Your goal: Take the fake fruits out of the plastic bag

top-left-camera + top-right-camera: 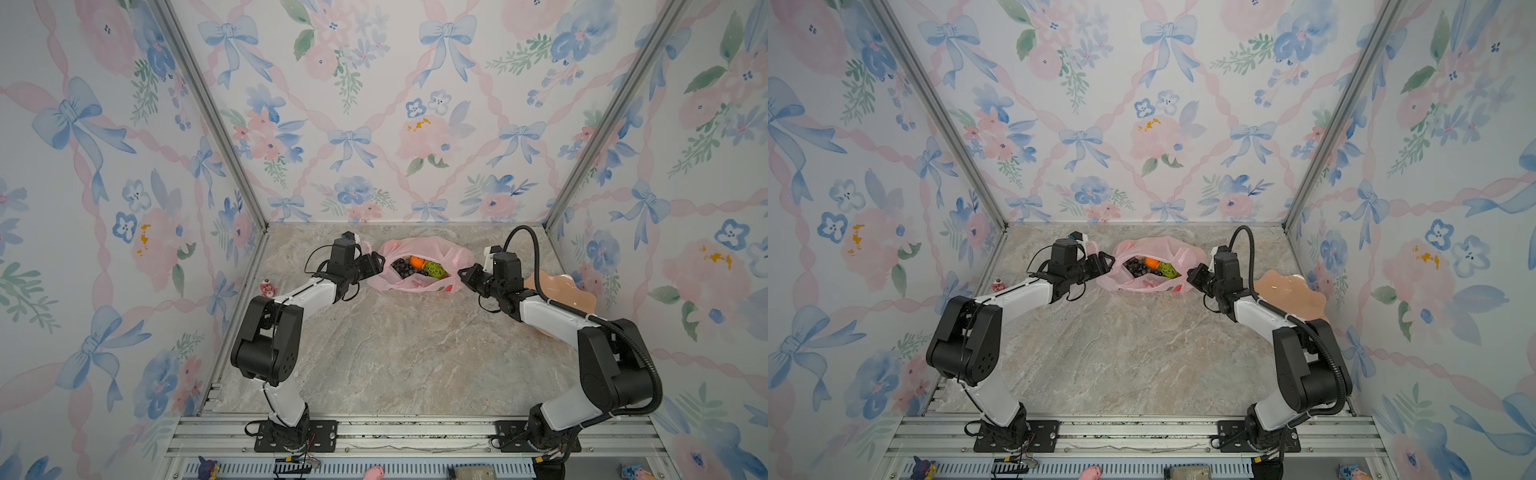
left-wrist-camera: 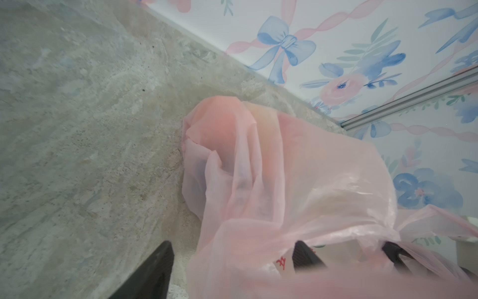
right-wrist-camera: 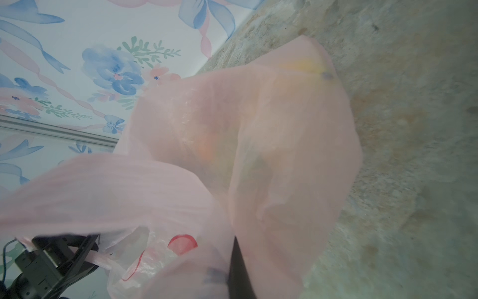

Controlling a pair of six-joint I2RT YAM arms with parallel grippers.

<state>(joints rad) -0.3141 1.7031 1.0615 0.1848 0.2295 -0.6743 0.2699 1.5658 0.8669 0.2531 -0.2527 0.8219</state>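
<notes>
While I am watching from the top views, the tiny red-and-white figurine (image 1: 266, 287) is standing at the left edge of the marble tabletop (image 1: 395, 353). Moving right, the left gripper (image 1: 379, 262) is hovering at the left rim of the plastic bag (image 1: 415, 286), jaws spread wide and gripping nothing. In the left wrist view its fingers (image 2: 155, 269) are standing well apart, with pink film draping over the space between them. The bag is lying at the back middle of the table, its mouth gaping upward. Inside it are showing a dark purple grape bunch (image 1: 402, 267), an orange (image 1: 416, 261) and a green round fruit (image 1: 434, 269). The right gripper (image 1: 462, 273) is pinching the bag's right rim, jaws closed on the film. Partly hidden behind that arm, the peach scalloped plate (image 1: 557, 286) is sitting at the right.
</notes>
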